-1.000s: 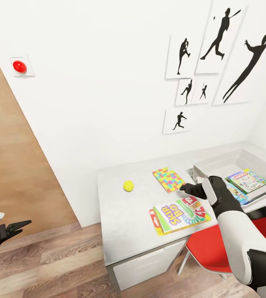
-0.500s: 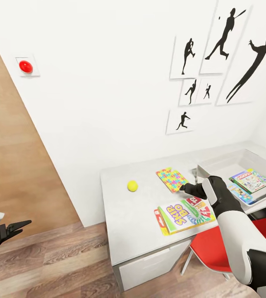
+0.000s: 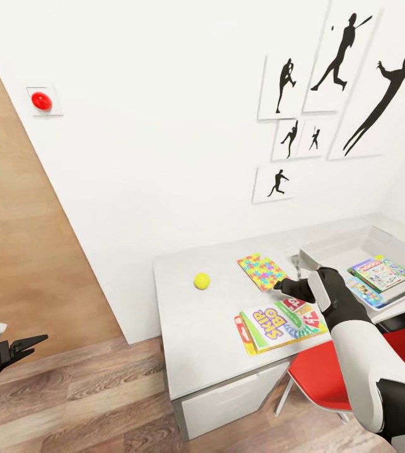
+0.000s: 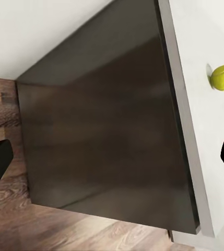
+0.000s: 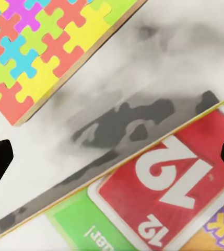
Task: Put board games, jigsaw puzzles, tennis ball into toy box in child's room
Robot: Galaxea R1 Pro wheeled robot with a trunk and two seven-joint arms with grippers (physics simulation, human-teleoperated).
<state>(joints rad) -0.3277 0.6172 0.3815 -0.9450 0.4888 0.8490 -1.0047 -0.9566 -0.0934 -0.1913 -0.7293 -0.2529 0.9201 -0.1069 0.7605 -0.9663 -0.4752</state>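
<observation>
Head view: right gripper (image 3: 284, 287), jaws wide and empty, hovers between jigsaw puzzle (image 3: 262, 272) at 11 o'clock and Skip-Bo box (image 3: 279, 323) at 6. Advice: straddle one edge squarely before closing. Left gripper (image 3: 29, 343) spread, idle.

Right claw (image 3: 282, 287) above table (image 3: 189, 314)

Yellow-green tennis ball (image 3: 202, 280); puzzle (image 3: 262, 272) in yellow, pink, green, blue and orange; green, white and red Skip-Bo box (image 3: 280, 324); pale grey table (image 3: 196, 327); light grey toy box (image 3: 328, 251); red chair (image 3: 319, 377).
</observation>
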